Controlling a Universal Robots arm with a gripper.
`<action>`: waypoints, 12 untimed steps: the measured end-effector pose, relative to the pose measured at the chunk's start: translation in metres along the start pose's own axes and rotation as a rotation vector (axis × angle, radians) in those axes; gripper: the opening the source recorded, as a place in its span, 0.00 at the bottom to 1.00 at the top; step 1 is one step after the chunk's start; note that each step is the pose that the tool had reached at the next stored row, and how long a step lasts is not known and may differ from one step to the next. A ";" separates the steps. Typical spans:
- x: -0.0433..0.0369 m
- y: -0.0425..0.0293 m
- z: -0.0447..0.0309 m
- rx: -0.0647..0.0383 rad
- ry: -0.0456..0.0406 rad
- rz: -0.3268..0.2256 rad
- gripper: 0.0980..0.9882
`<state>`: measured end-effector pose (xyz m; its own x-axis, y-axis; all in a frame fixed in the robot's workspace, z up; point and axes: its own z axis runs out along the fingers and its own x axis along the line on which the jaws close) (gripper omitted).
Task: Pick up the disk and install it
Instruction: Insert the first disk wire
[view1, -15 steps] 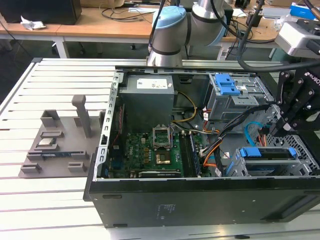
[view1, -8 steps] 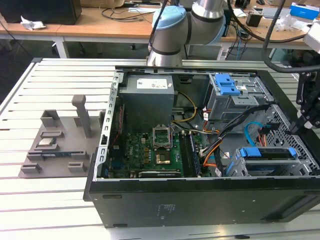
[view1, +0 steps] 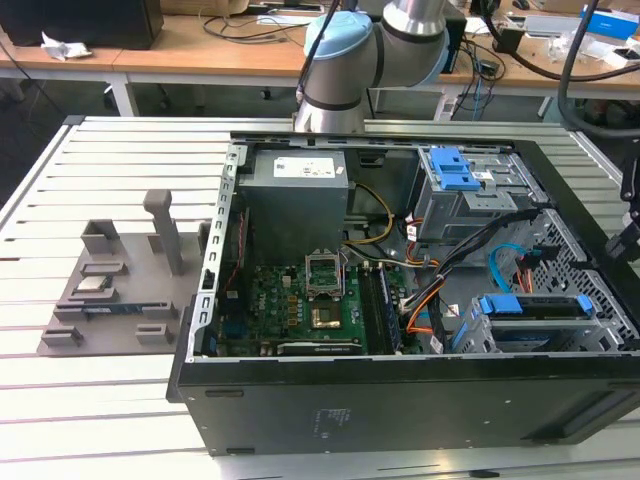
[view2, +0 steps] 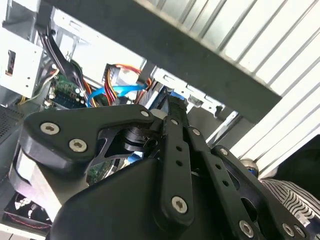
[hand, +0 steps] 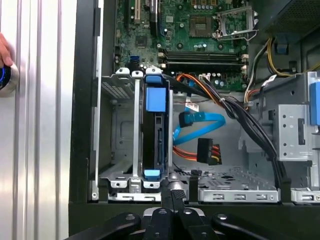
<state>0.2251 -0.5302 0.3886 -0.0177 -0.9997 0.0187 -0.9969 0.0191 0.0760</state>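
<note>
Fingers (hand: 176, 197) of the black two-finger gripper (hand: 172, 192) were pressed together with nothing between them, just beside the near end of the disk (hand: 153, 132), a flat drive in a blue plastic frame. It stood on edge in the grey metal drive cage (hand: 117, 145) of the open black computer case (view1: 400, 410). Blue and orange cables (hand: 200, 127) lay beside it, with the green motherboard (hand: 190, 25) beyond.
</note>
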 end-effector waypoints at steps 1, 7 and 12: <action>-0.0020 -0.0026 -0.0002 0.000 0.0001 0.000 0.01; -0.0084 -0.0048 0.0013 0.000 0.0002 0.000 0.01; -0.0130 0.0202 0.0059 0.000 0.0003 0.000 0.01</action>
<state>0.2047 -0.5170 0.3841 -0.0178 -0.9997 0.0189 -0.9969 0.0192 0.0761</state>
